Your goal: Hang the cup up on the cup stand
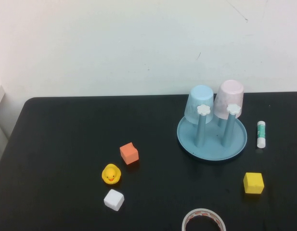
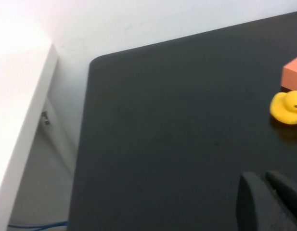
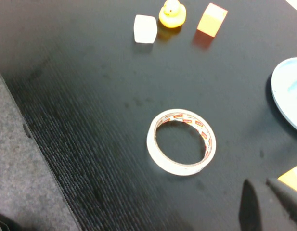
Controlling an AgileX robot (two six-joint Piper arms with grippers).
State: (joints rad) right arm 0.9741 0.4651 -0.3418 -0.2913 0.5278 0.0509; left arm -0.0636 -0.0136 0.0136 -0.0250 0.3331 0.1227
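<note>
The pink cup (image 1: 229, 99) sits upside down over a rear peg of the cup stand (image 1: 212, 138), on the right half of the black worktop (image 1: 66, 144). Just beside it, on the neighbouring rear peg, a light blue cup (image 1: 200, 102) hangs the same way; the two cups touch or nearly touch. Two front pegs stand bare, each tipped by a white flower cap (image 1: 203, 109).

A glue stick (image 1: 261, 134) lies near the stand's right side. A yellow block (image 1: 253, 183) rests nearer the robot, and a roll of tape (image 1: 203, 220) lies flat at the worktop's near edge. On the left half sit an orange block (image 1: 129, 153), a yellow rubber duck (image 1: 111, 174) and a white block (image 1: 114, 199), grouped close but apart.

Neither arm shows in the high view. The left pincer (image 2: 268, 199) hangs over the worktop's left part, closed and holding nothing. The right pincer (image 3: 271, 202) hangs near the tape roll, likewise closed and empty.
</note>
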